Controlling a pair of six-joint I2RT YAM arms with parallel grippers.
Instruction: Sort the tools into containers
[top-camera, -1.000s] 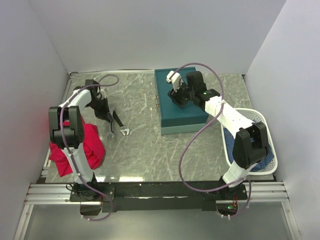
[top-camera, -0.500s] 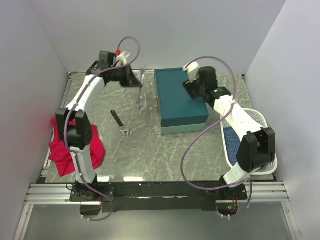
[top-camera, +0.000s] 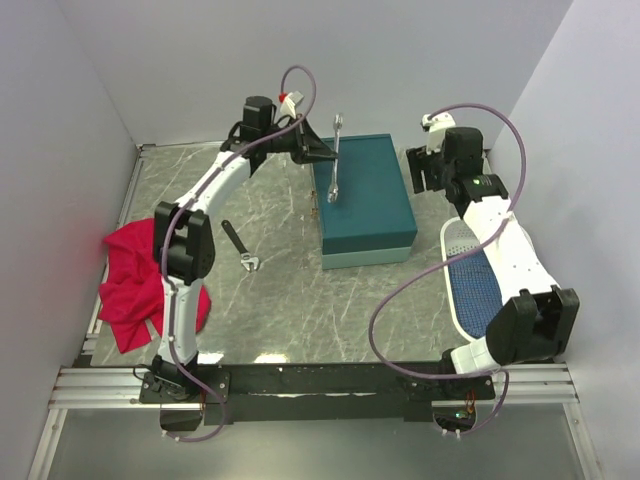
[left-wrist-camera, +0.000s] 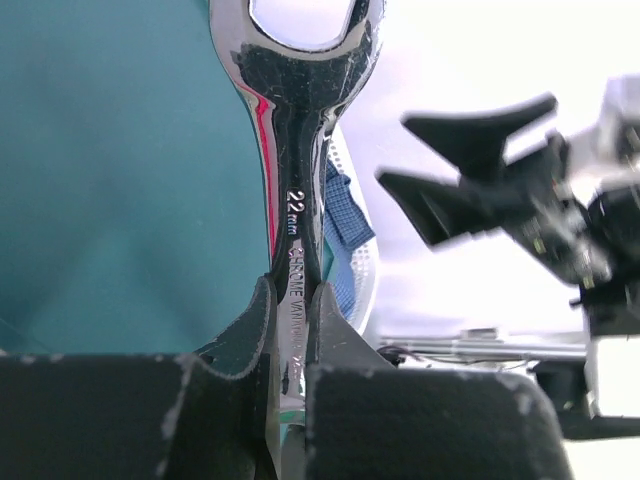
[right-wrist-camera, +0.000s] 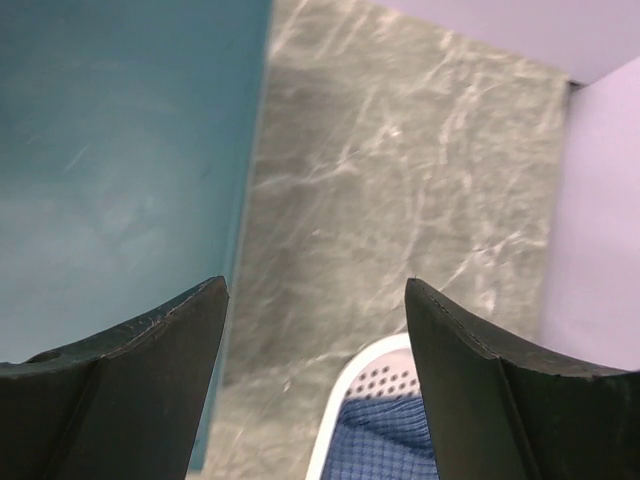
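My left gripper (top-camera: 324, 153) is shut on a silver wrench (top-camera: 336, 165) marked 22 mm and holds it in the air over the closed teal box (top-camera: 368, 205). In the left wrist view the wrench (left-wrist-camera: 296, 190) stands between the shut fingers (left-wrist-camera: 255, 325), with the teal lid (left-wrist-camera: 110, 180) behind it. My right gripper (top-camera: 415, 170) is open and empty, just off the box's right edge; its view shows the box (right-wrist-camera: 120, 150) on the left and the white basket's rim (right-wrist-camera: 362, 365) below. A second wrench (top-camera: 241, 246) lies on the table. The other tools are out of view.
A red cloth (top-camera: 145, 290) lies at the table's left edge. The white basket (top-camera: 455, 290) with blue lining stands at the right, partly under the right arm. White walls close in the back and both sides.
My left arm lifted the wrench from the left of the table and swung it right, over the teal box. My right gripper drew back off the lid to the box's right side.
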